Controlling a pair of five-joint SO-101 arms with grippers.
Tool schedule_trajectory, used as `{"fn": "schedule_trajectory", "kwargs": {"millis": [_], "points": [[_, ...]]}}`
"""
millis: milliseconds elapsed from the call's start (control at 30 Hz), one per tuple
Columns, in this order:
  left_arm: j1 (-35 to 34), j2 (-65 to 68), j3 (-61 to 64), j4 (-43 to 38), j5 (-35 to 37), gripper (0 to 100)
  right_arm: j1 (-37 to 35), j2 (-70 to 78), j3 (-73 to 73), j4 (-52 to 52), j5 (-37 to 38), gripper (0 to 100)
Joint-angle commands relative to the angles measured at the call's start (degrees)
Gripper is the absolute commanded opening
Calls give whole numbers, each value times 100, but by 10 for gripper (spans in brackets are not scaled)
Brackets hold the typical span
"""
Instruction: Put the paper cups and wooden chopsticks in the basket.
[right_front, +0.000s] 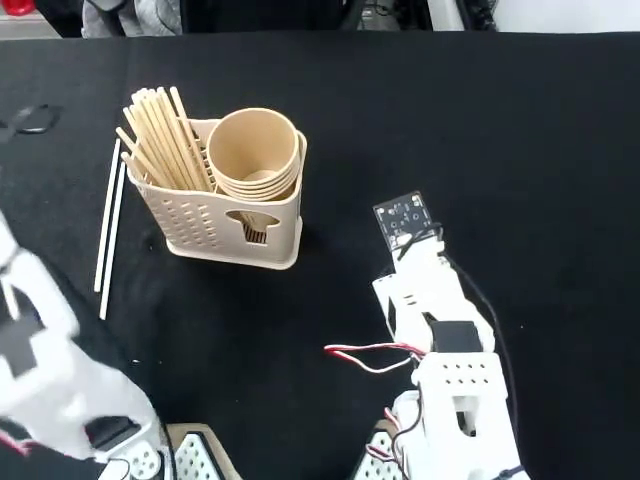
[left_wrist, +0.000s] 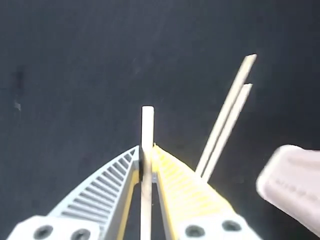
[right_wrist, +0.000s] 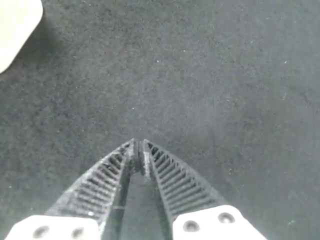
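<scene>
The task is being judged as mostly done. A stack of paper cups (right_front: 253, 150) is sitting inside the basket (right_front: 215, 225). A bundle of wooden chopsticks (right_front: 165, 135) is standing in the compartment at the cups' nine o'clock, leaning out over the rim. The cups' share of the work is therefore being counted as finished.

Two loose chopsticks (right_front: 109, 225) are lying side by side on the black surface (right_front: 520, 130), just beside the basket at its nine o'clock, and these are being counted as work left. One more single chopstick (left_wrist: 147, 122) is being gripped between the closed fingers of the left gripper (left_wrist: 146, 150), with the loose chopsticks lying near it (this stick is lifted clear of the surface). The left arm (right_front: 45, 370) is being seen at the basket's seven o'clock.

The right gripper (right_wrist: 138, 150) is being held with its fingers pressed together on nothing. It is over bare surface, and the right arm (right_front: 440, 330) is at the basket's four o'clock. Three chopsticks in all are being judged as not yet in the basket.
</scene>
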Motion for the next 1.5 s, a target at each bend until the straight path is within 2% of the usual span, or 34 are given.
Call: {"fn": "schedule_trajectory", "kwargs": {"millis": [0,167,400,533,633,767,900,1000,1067,1200,1333,1467], "points": [[629,-1864,1560,-1002,-62,29,-44,-110,-40,-105,35,14],[1095,-3982,3864,-2760,-53,29,-44,-110,-40,-105,35,14],[1648,-6927,6730,-5741,-53,29,-44,-110,-40,-105,35,14],[1930,-8440,7802,-7543,-53,29,-44,-110,-40,-105,35,14],[2615,-9152,8259,-8431,229,29,-44,-110,-40,-105,35,14],[3468,-9116,8286,-8914,466,29,-44,-110,-40,-105,35,14],[3793,-8466,8198,-8923,519,29,-44,-110,-40,-105,35,14],[3776,-7947,8207,-8993,888,29,-44,-110,-40,-105,35,14],[3758,-7692,8259,-9336,1169,29,-44,-110,-40,-105,35,14],[3380,-7209,8259,-9802,1600,29,-44,-110,-48,-97,35,14],[3081,-6769,8259,-9899,2084,29,-44,-110,-48,-97,35,14],[3002,-6286,8259,-9899,2171,29,-44,-110,-48,-97,35,14]]}}
